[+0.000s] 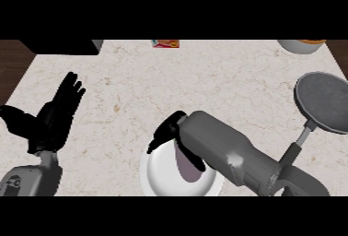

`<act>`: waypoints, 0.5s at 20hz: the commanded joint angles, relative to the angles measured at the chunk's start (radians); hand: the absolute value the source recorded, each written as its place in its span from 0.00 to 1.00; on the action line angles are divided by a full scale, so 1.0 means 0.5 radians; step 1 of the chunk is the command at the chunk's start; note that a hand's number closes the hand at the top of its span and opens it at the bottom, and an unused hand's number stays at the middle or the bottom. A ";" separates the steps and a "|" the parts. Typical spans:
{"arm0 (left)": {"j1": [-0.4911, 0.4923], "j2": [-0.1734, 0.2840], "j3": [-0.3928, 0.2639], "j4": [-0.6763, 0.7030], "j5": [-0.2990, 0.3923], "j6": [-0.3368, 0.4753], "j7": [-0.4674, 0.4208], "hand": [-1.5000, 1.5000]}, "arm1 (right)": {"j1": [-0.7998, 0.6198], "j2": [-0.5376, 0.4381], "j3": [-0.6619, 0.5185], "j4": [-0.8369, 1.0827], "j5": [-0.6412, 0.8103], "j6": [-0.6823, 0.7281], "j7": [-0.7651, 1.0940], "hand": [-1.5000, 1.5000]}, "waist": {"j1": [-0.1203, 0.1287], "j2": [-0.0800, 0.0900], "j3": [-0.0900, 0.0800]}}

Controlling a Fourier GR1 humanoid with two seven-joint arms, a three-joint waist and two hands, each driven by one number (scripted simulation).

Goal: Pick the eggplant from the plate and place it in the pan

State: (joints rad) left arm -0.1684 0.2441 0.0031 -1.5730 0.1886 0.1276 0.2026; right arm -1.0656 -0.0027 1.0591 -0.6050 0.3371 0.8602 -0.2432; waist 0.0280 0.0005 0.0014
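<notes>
A purple eggplant lies on a white plate near the counter's front edge. My right hand reaches in from the lower right and sits on the eggplant's far end. Its fingers curl down on the left side and its thumb runs along the right side. The grey forearm hides the plate's right part and much of the eggplant. The grey pan rests at the right edge, its handle pointing toward me. My left hand stays open at the left, fingers up, holding nothing.
A pale bowl stands at the back right corner. At the back edge lies a small red and orange packet. A black block sits at the back left. Marble counter spreads between plate and pan.
</notes>
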 commanded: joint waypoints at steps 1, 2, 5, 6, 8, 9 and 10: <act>-0.035 -0.068 -0.024 0.045 -0.061 0.058 -0.022 0.50 | 0.027 0.005 -0.006 0.002 -0.006 0.146 -0.136 0.00 | -0.007 0.011 -0.003; -0.071 -0.061 -0.049 0.096 -0.082 0.030 -0.044 0.50 | 0.088 0.005 0.030 -0.058 -0.089 0.188 0.007 0.00 | 0.010 0.015 -0.004; -0.023 0.017 0.071 0.177 0.018 -0.098 -0.125 0.50 | 0.181 0.005 0.087 -0.068 -0.053 0.125 -0.021 0.00 | 0.000 0.014 -0.004; -0.026 0.019 0.042 -0.025 0.021 -0.031 0.073 0.50 | 0.128 0.005 0.086 -0.076 -0.091 0.221 -0.021 0.00 | 0.025 0.010 -0.003; -0.038 0.016 0.055 -0.017 0.036 -0.051 0.065 0.50 | 0.172 0.004 0.077 -0.109 -0.063 0.084 -0.114 1.00 | 0.009 0.011 -0.002; -0.062 -0.010 0.028 0.015 -0.021 -0.009 0.033 0.50 | 0.147 0.004 0.074 -0.082 -0.073 0.119 -0.180 1.00 | 0.010 0.015 -0.002; -0.066 -0.028 0.027 0.109 -0.030 -0.033 -0.056 0.50 | 0.159 0.004 0.084 -0.096 -0.071 0.075 -0.224 1.00 | 0.008 0.020 -0.003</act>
State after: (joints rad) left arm -0.1923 0.2410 0.0164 -1.5527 0.1847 0.1144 0.2063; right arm -1.0257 -0.0105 1.0730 -0.6599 0.3054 0.8430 -0.2486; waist 0.0338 -0.0055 0.0045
